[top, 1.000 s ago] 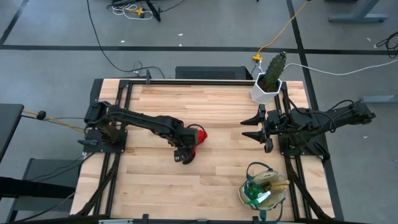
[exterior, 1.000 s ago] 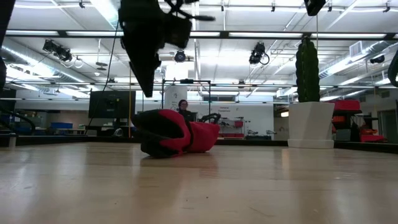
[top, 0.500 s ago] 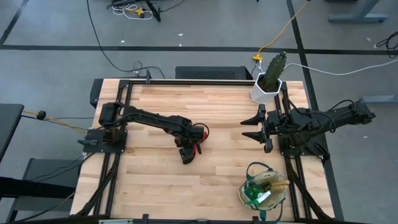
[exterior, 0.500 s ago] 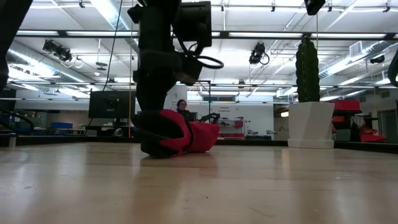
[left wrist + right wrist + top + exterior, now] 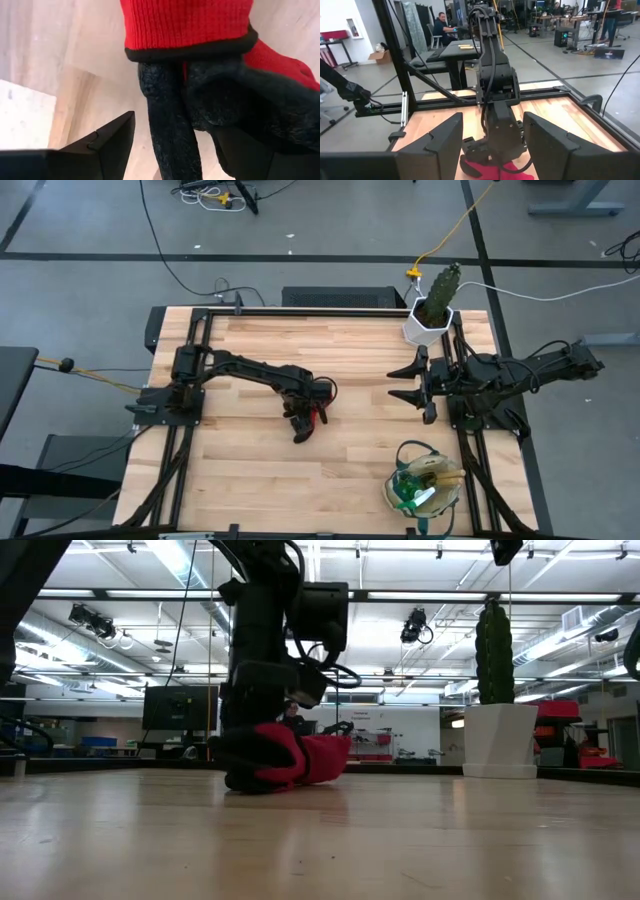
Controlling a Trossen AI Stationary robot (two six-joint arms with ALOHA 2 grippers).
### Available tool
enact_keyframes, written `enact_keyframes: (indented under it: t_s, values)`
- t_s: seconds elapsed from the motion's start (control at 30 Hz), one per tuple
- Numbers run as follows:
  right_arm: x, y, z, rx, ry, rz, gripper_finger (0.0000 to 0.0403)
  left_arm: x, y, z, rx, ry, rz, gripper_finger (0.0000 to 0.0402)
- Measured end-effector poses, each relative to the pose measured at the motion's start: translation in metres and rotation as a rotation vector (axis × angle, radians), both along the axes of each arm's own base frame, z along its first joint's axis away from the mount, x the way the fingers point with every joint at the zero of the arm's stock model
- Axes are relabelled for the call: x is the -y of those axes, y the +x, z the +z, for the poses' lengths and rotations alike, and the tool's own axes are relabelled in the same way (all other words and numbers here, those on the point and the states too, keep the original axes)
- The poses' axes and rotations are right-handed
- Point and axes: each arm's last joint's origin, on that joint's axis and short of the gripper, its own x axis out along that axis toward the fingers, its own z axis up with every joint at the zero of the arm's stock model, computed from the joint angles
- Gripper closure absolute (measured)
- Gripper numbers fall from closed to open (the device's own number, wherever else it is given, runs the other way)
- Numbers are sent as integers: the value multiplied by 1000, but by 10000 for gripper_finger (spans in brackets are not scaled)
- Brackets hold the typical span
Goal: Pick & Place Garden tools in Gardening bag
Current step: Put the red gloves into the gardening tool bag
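Now the left claw [image 5: 303,423] has dropped, spread wide, over the gloves [image 5: 318,414].

Between the matt black plastic fingers [image 5: 107,140], the gloves [image 5: 200,60] show red ribbed knit and rough black coating, on smooth wood table [image 5: 60,60].

Red knit gloves [image 5: 190,22] w/ black trim & black palms; pale wood-grain table [image 5: 350,350]; green cactus [image 5: 442,285] in white pot [image 5: 424,330]; beige bag [image 5: 392,492], dark green trim.
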Motion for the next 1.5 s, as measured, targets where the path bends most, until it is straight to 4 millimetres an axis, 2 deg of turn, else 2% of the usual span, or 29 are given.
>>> enact_keyframes:
  t_s: [0.2,0.7,0.93,1.07,1.37,1.5]
  values:
    - [0,0,0,-2,-1,-1,193,0,1,-1,3,-12,1,164]
    - [0,0,0,-3,-1,-2,193,0,1,0,4,-32,-1,315]
    - [0,0,0,-3,-1,-2,193,0,1,0,4,-35,-10,374]
    - [0,0,0,-3,-1,-2,193,1,1,0,4,-55,-13,389]
    - [0,0,0,-2,-1,-2,193,1,1,0,5,-102,-13,390]
    - [0,0,0,-1,-9,-1,193,1,5,7,28,-150,-33,391]
